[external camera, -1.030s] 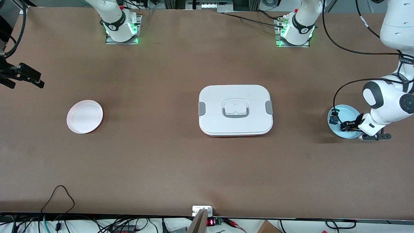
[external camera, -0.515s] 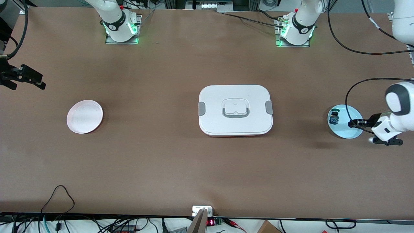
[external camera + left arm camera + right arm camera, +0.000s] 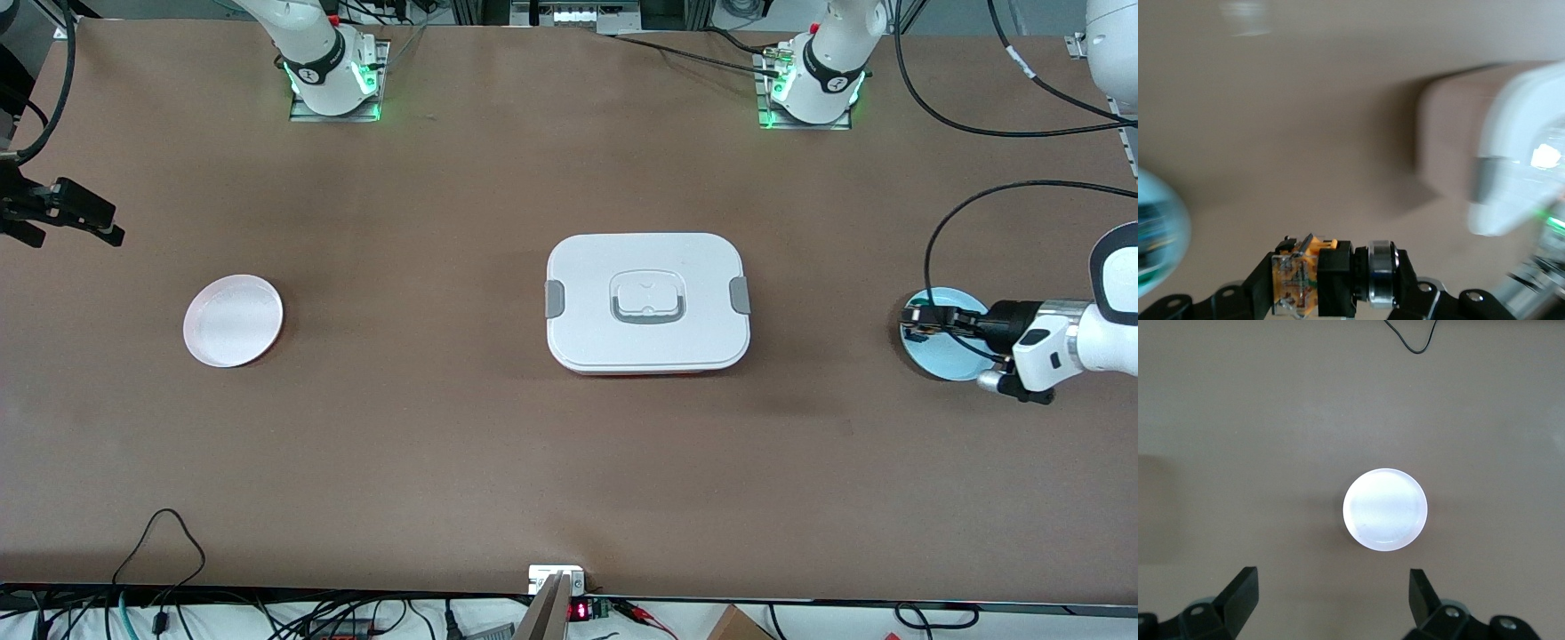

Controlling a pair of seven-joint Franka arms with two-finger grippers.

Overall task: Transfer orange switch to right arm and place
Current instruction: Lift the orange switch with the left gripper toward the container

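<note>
The orange switch (image 3: 1313, 279) has a black body, a silver ring and an orange block with a clear cover. It lies crosswise between the fingers of my left gripper (image 3: 1338, 288), which is shut on it. In the front view my left gripper (image 3: 921, 318) hangs over the edge of the light blue plate (image 3: 956, 360) that faces the white box, pointing toward the table's middle. My right gripper (image 3: 84, 220) is open and empty at the right arm's end of the table, and waits. In the right wrist view (image 3: 1331, 590) its fingers stand wide apart above the bare table.
A white lidded box (image 3: 647, 302) with grey latches sits mid-table and shows blurred in the left wrist view (image 3: 1518, 167). A white round plate (image 3: 233, 320) lies toward the right arm's end and shows in the right wrist view (image 3: 1385, 509). A black cable loops over the blue plate.
My left gripper rose off the blue plate with the switch, turned and moved toward the box side of the plate. The right arm has barely moved.
</note>
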